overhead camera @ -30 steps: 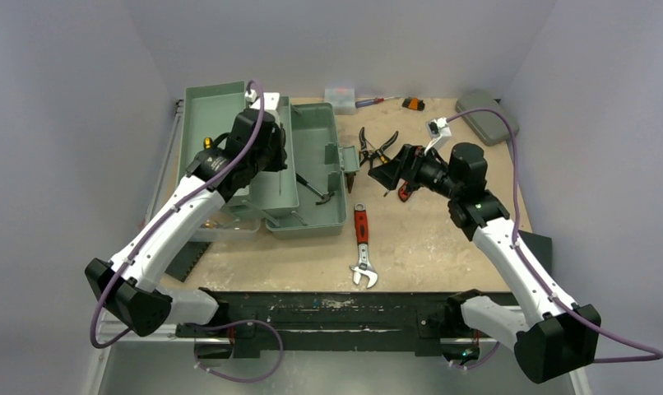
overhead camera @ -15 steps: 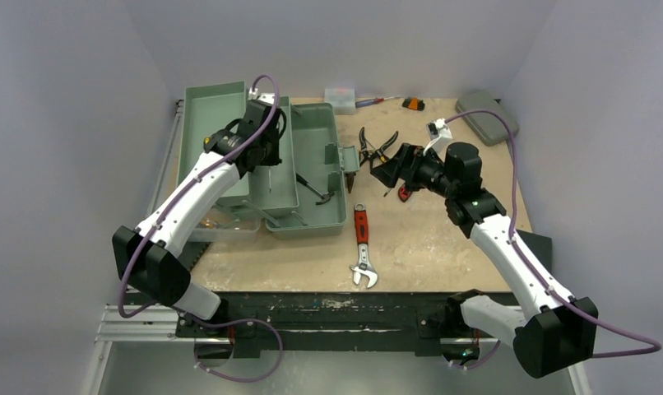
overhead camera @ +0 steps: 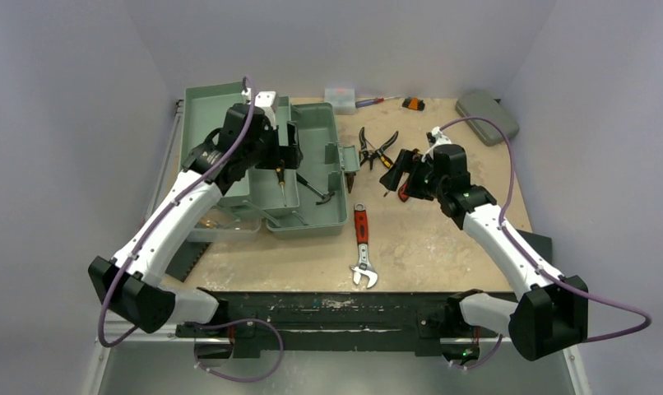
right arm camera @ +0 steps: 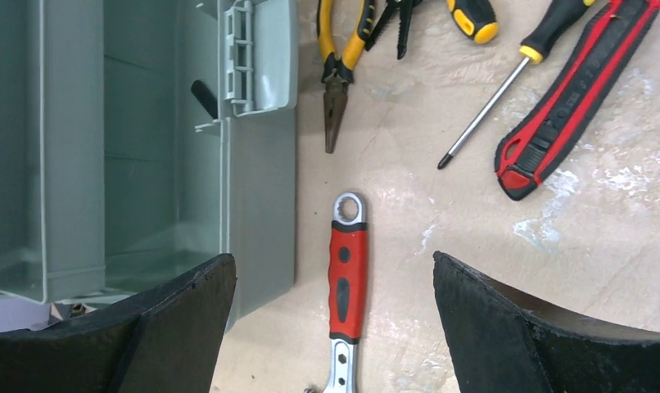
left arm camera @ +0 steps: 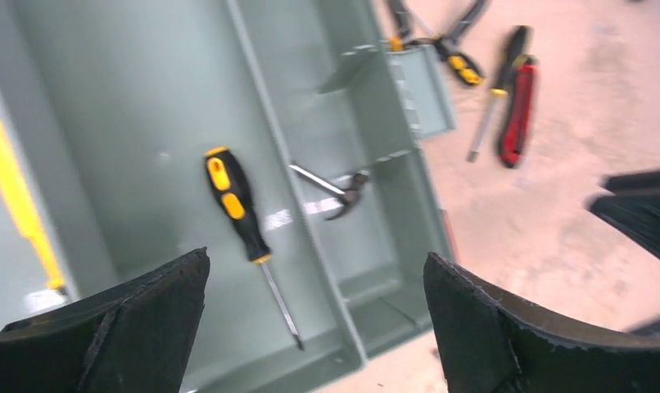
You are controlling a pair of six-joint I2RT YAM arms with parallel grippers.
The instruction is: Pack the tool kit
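The grey-green toolbox [overhead camera: 320, 210] stands open at the table's left, its lid [overhead camera: 209, 111] folded back. A black-and-yellow screwdriver [left arm camera: 237, 209] lies loose in its fold-out tray [overhead camera: 271, 197], and a small hammer [left arm camera: 336, 187] rests in the deeper part beside it. My left gripper [overhead camera: 289, 153] hovers open above the tray with nothing between its fingers [left arm camera: 146, 327]. My right gripper [overhead camera: 396, 174] hangs open over the table just right of the box. Below it lies a red-handled wrench [right arm camera: 347, 278], between the open jaws and untouched.
On the table right of the box lie yellow-handled pliers [right arm camera: 339, 74], a thin screwdriver [right arm camera: 507, 82] and a red utility knife [right arm camera: 572, 90]. A yellow tool [left arm camera: 15, 196] lies in the box's left part. A small flat grey case [overhead camera: 486, 115] sits at the back right.
My left gripper has opened, and the black-and-yellow screwdriver now lies in the tray below it. The right wrist has drawn in slightly towards the wrench, still open.
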